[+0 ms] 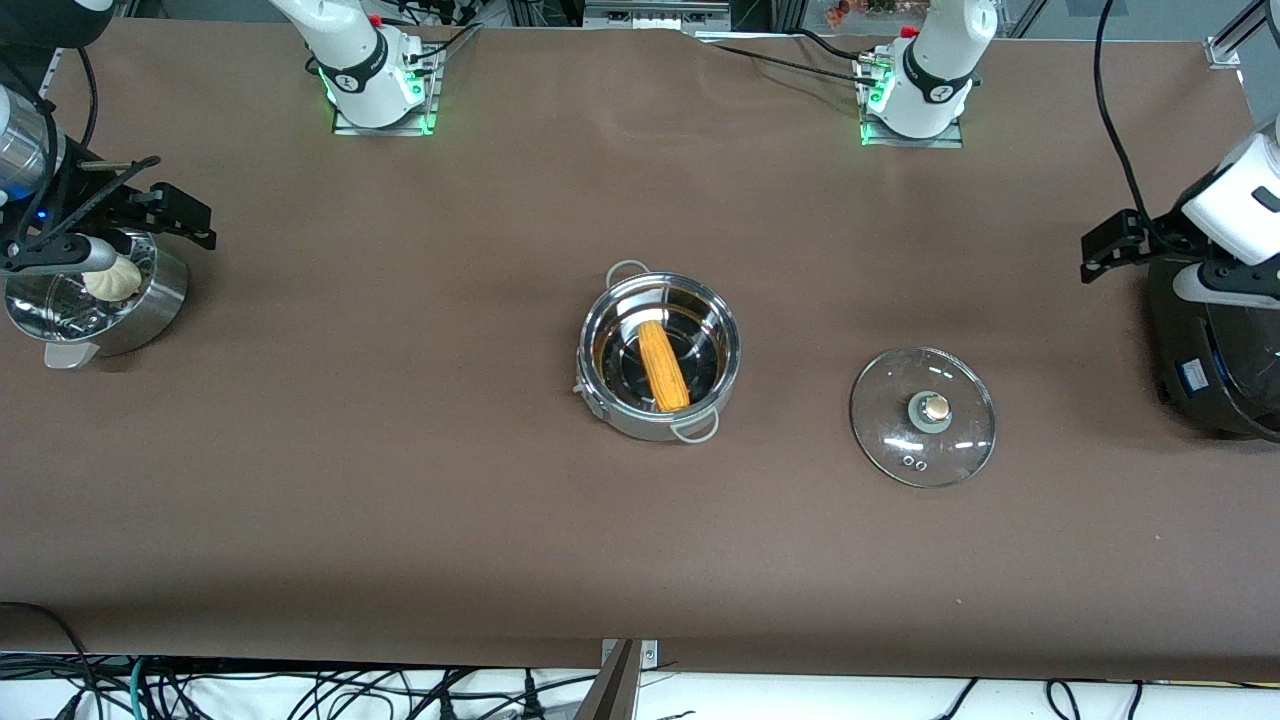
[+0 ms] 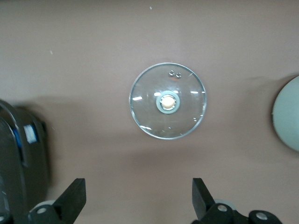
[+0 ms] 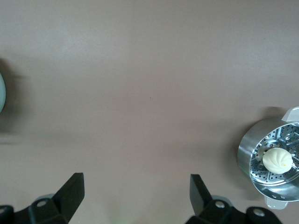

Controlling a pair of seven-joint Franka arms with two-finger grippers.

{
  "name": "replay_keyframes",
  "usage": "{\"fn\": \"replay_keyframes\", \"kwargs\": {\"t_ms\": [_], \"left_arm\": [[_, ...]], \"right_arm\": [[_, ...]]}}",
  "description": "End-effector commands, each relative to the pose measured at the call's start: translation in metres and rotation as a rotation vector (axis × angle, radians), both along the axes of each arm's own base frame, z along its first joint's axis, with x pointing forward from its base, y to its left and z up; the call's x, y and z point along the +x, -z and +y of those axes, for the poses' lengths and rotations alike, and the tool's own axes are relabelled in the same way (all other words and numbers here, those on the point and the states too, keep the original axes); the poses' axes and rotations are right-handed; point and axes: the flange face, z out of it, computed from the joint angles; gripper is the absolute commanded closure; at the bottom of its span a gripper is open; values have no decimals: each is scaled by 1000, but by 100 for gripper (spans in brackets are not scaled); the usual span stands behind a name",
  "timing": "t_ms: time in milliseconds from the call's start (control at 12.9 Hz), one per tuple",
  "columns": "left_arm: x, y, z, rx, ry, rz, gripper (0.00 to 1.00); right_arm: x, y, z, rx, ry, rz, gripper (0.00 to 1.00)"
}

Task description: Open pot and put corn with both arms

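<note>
The shallow round shiny steel pot [image 1: 659, 365] sits uncovered mid-surface, and the yellow-orange corn cob [image 1: 664, 366] lies inside it. Its clear glass lid [image 1: 922, 416] with the bronze knob rests flat on the brown surface [image 1: 400, 480], toward my left arm's end, apart from the pot. My left jaws [image 2: 135, 200] hang spread and empty over the black rice cooker [image 1: 1215, 350]. My right jaws [image 3: 136, 198] hang spread and empty by the perforated steel steamer pot [image 1: 95, 300] holding a round white bun [image 1: 113, 280].
</note>
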Motion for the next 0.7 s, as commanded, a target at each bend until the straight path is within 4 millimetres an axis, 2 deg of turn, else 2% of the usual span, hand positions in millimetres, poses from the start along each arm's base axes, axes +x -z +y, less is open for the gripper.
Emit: {"fn": "replay_keyframes", "kwargs": {"t_ms": [0, 309, 618], "left_arm": [[-20, -5, -23, -17, -77, -7, 0], [-18, -9, -26, -23, -69, -13, 0], [-15, -9, -26, -23, -69, 1, 0]], "right_arm": [[5, -13, -6, 12, -4, -25, 0], [15, -25, -8, 15, 14, -62, 0], [25, -27, -12, 12, 22, -125, 0]]}}
